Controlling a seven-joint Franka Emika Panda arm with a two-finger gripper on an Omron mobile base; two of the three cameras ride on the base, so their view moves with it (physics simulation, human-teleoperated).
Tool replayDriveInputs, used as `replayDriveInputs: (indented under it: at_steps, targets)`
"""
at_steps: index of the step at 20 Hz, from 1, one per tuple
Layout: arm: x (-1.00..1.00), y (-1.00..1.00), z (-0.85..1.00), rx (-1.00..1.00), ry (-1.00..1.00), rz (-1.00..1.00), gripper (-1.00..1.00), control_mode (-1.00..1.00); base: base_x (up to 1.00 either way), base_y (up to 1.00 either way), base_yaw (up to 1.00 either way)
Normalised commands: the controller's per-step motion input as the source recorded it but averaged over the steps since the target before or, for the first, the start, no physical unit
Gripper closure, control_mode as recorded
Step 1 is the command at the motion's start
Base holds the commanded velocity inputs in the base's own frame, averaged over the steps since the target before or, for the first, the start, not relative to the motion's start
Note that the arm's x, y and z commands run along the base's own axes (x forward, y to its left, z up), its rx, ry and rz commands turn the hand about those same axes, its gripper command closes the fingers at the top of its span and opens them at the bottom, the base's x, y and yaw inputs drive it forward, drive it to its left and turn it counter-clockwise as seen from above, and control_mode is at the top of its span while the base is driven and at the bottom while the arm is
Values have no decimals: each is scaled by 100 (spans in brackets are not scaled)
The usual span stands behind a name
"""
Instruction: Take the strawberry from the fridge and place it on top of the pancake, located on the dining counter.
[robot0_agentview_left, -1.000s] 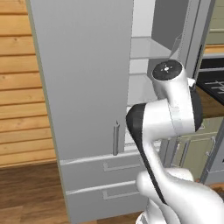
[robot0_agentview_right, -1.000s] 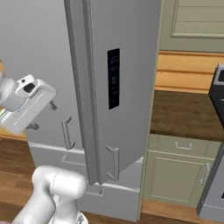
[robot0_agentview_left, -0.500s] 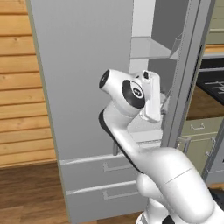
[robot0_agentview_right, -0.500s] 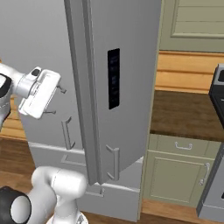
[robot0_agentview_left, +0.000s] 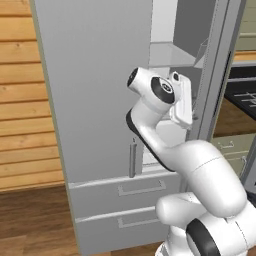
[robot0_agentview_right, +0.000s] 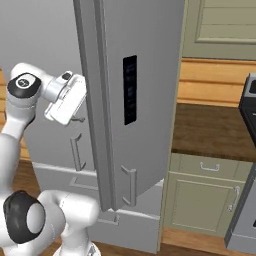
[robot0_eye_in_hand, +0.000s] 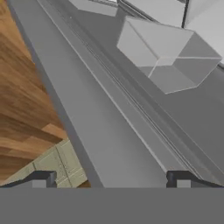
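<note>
1. The tall matte grey fridge (robot0_agentview_left: 95, 100) stands upright, long axis vertical, on the wooden floor (robot0_agentview_left: 35, 220); its right door (robot0_agentview_right: 135, 95) is swung open, the white interior (robot0_agentview_left: 167, 35) showing.
2. Long vertical bar handles and two lower drawers (robot0_agentview_left: 125, 187) are seen.
3. The gripper (robot0_eye_in_hand: 111, 177) is held at the open door's edge, jaws spread wide, nothing gripped.
4. Wood-plank wall (robot0_agentview_left: 25, 100) and green cabinets (robot0_agentview_right: 200, 200) surround it.

The tall matte grey fridge (robot0_agentview_left: 95, 100) is seen close up from behind the arm on its left, looking forward. The same fridge (robot0_agentview_right: 135, 100) is viewed from the front right. Both views share it. The hand camera faces along its open door's edge (robot0_eye_in_hand: 122, 131), very near.
</note>
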Motion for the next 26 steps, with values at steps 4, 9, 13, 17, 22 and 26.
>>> replayDriveInputs:
  at_steps: [4, 9, 13, 17, 22, 26]
  targets:
    - [-4, -56, 0, 0, 0, 0, -100, -100, 0, 0, 0]
    - [-64, -74, 0, 0, 0, 0, -100, -100, 0, 0, 0]
    - [-48, -92, 0, 0, 0, 0, -100, -100, 0, 0, 0]
    - [0, -87, 0, 0, 0, 5, -100, -100, 0, 0, 0]
    - [0, -78, 0, 0, 0, 8, -100, -100, 0, 0, 0]
    - [-4, -21, 0, 0, 0, 7, -100, -100, 0, 0, 0]
